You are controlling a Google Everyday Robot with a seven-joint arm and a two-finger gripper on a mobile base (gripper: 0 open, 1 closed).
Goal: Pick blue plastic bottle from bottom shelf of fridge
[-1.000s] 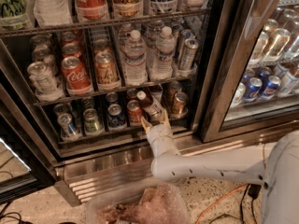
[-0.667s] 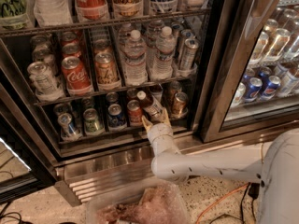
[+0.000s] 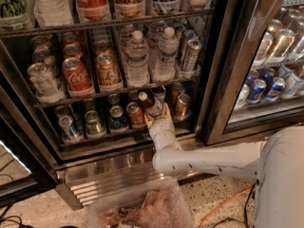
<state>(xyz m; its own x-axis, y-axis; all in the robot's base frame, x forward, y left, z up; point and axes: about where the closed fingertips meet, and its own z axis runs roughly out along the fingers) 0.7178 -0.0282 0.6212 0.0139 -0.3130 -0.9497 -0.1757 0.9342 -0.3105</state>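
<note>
The blue plastic bottle (image 3: 148, 103) stands tilted, white cap leaning up and left, at the front of the bottom shelf (image 3: 102, 140) of the fridge (image 3: 214, 84); a red can (image 3: 135, 114) sits just to its left and a gold can (image 3: 182, 105) near its right; my gripper (image 3: 157, 115) reaches in from below with its two fingers closed around the bottle's lower body; my white arm (image 3: 204, 158) runs off to the right, above the steel grille (image 3: 107, 186).
</note>
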